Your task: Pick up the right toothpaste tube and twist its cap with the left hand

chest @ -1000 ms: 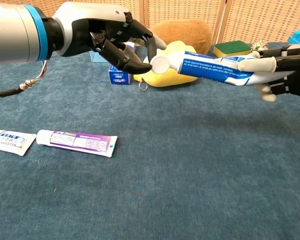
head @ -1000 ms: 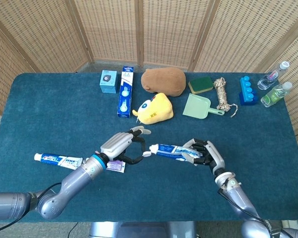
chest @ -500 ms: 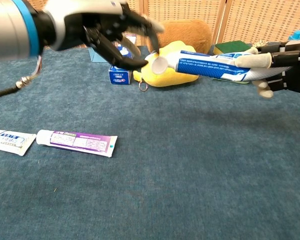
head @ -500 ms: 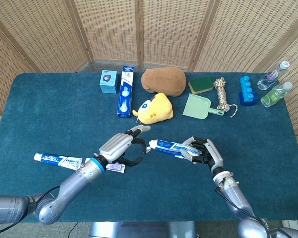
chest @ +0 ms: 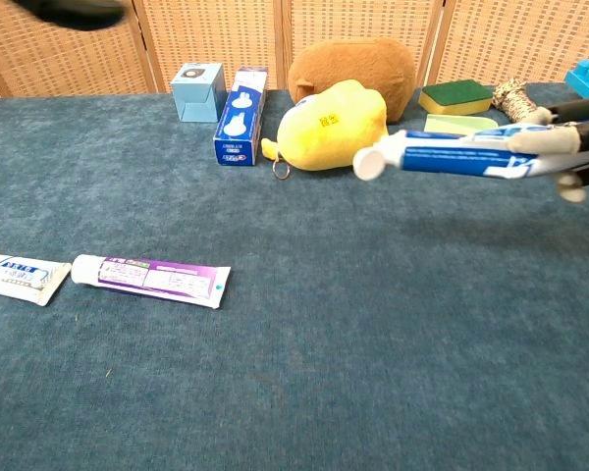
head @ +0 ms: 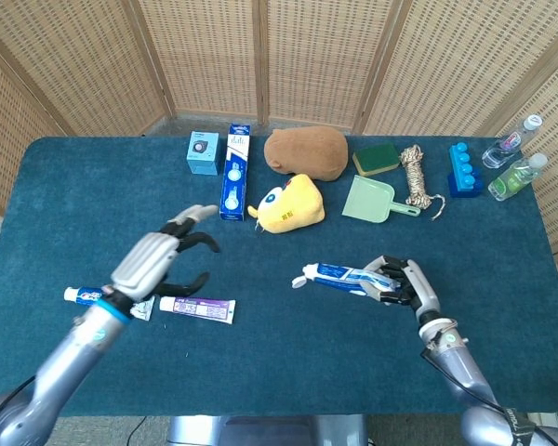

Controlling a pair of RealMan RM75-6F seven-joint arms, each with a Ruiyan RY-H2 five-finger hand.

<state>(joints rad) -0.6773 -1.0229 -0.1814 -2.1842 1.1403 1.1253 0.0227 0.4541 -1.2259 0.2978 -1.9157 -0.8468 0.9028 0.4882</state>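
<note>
My right hand [head: 402, 282] grips the tail end of a blue and white toothpaste tube [head: 339, 276] and holds it level above the table. Its white cap [head: 299, 280] points to the left. The chest view shows the same tube [chest: 461, 154] with its cap [chest: 367, 164] in the air and my right hand's fingers [chest: 555, 143] at the right edge. My left hand [head: 160, 263] hovers with fingers apart over the left part of the table, well away from the cap, holding nothing.
A purple toothpaste tube [head: 196, 308] and a blue one [head: 95, 296] lie under my left hand. Further back are a yellow plush toy [head: 288, 203], a brown plush [head: 305, 151], a blue box [head: 233, 171], a green dustpan [head: 377, 199], rope, sponge and bottles.
My left hand let go of the cap and drew back to the left, its fingers spreading. The right hand shifted a little to the right with the tube.
</note>
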